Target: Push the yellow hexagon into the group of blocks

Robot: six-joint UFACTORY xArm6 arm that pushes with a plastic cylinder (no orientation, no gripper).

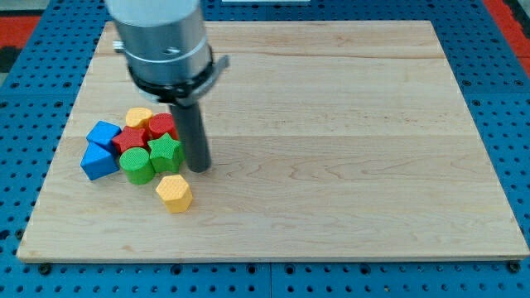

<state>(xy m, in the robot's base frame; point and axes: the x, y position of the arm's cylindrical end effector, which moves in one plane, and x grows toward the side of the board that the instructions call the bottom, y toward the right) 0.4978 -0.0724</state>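
Showing a light wooden board laid on a blue perforated surface, the camera view catches a cluster of blocks at the board's left side and a single block just below it. My tip is the lower end of a straight dark rod descending from a grey cylindrical housing at the view's top; it rests on the board just to the view's right of the green star, very near it, though contact cannot be confirmed. The rod carries nothing and has no jaws, so it is neither wide nor narrow, simply a bare pushing end. The yellow hexagon lies on the board below and slightly to the view's left of my tip, apart from it, and just below the green star and the green cylinder, close to the cluster with a narrow gap showing. Within the cluster, a red block sits above the green cylinder, a second red block lies above the green star, partly hidden by the rod, and a second yellow block sits at the cluster's top. Two blue blocks occupy the view's left edge of the group: one upper and one lower, touching one another.
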